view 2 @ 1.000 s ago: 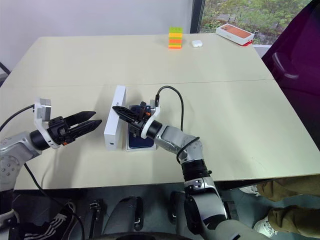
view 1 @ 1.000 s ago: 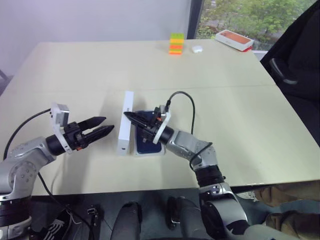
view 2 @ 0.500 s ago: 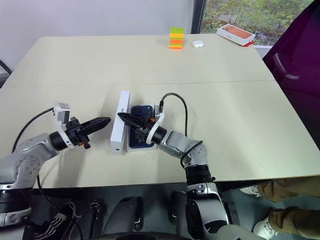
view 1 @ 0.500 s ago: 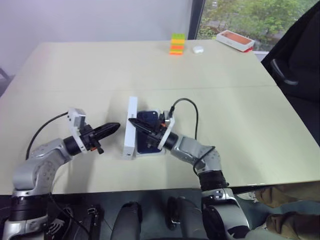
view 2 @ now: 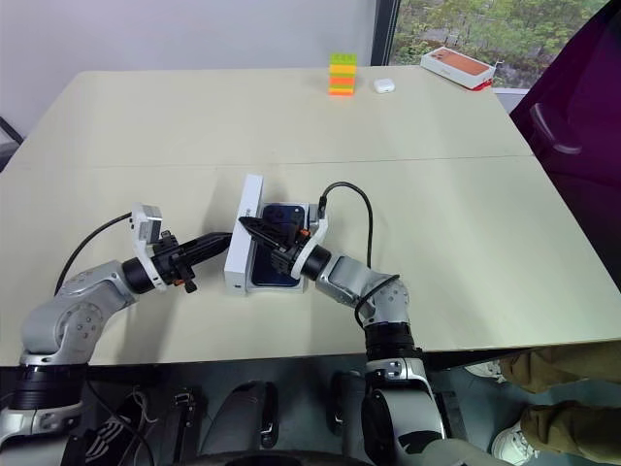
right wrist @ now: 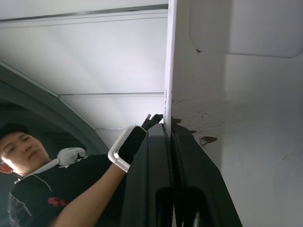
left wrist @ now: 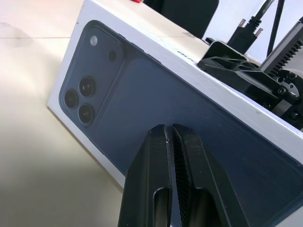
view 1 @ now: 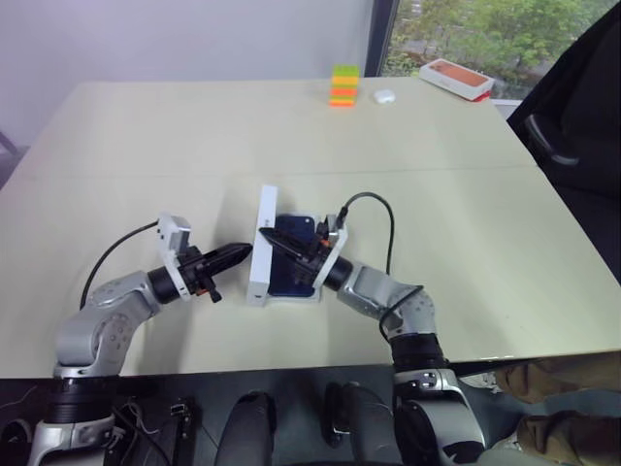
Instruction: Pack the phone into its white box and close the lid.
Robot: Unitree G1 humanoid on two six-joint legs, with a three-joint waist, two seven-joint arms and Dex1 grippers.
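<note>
- The left gripper (view 1: 243, 254) has its two black fingers pressed together with nothing between them; its tips sit at the printed outer face of the lid (view 1: 260, 245).
- The right gripper (view 1: 271, 236) also has its fingers drawn tight together. In the right wrist view they (right wrist: 166, 142) lie along the lid's plain white inner side, with the lid's edge running up from the fingertips; I cannot tell whether that edge is pinched between them or merely touched.
- The lid stands on its long edge, near the middle of the tabletop (view 1: 466, 243) and closer to the robot's edge than the far one. It is between the two grippers, and its printed face with the dark blue phone picture and camera lenses (left wrist: 142, 101) is turned toward the left arm.
- The phone (view 1: 294, 254) lies flat in the white box (view 1: 291, 294), just beside the upright lid on the lid's right side; the right gripper reaches over it.
- At the far edge of the tabletop stands a small stack of coloured blocks (view 1: 342, 85), with a small white case (view 1: 384, 96) beside it.
- Toward the far right corner lies a white box with an orange top (view 1: 454, 77).
- In the right wrist view a person (right wrist: 57, 184) in dark clothes wears a smartwatch on a raised arm.
</note>
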